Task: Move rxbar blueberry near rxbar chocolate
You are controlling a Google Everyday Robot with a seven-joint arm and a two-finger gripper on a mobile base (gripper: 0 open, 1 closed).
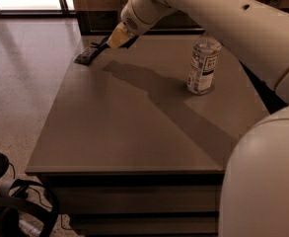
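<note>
Plain grey counter (134,132); clear plastic bottle (202,63), white label, dark print; black-wrapped flat bar (87,55); tan hand (115,37) on white arm (223,19), over the far-left corner.

The gripper (116,37) hangs low over the far left corner of the grey table (124,132), just beside the black-wrapped rxbar chocolate (87,55), which lies flat at the table's edge. A clear water bottle (203,63) stands upright, well apart on the right.
</note>
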